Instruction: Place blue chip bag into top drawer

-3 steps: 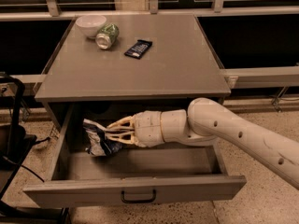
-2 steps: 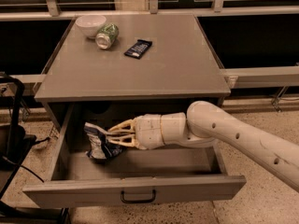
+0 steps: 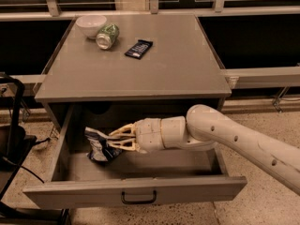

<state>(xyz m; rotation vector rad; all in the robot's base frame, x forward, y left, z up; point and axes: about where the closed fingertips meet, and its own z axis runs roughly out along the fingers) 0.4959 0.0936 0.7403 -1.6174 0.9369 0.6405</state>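
Observation:
The top drawer [image 3: 136, 192] of the grey cabinet stands pulled out, with its small black handle [image 3: 138, 198] at the front centre. The blue chip bag [image 3: 98, 146], crumpled dark blue foil with white patches, is inside the drawer at its left side. My gripper [image 3: 113, 138] reaches in from the right on a white arm. Its cream fingers [image 3: 123, 131] are opening at the right edge of the bag, low inside the drawer.
On the cabinet top [image 3: 140, 74] stand a white bowl [image 3: 91, 25], a green can [image 3: 107, 35] on its side, and a flat dark-blue bar packet [image 3: 138, 48]. A black stand [image 3: 14, 125] is at the left. A railing runs behind.
The gripper and the bag have stayed at about the same spot inside the drawer, shifting only slightly lower.

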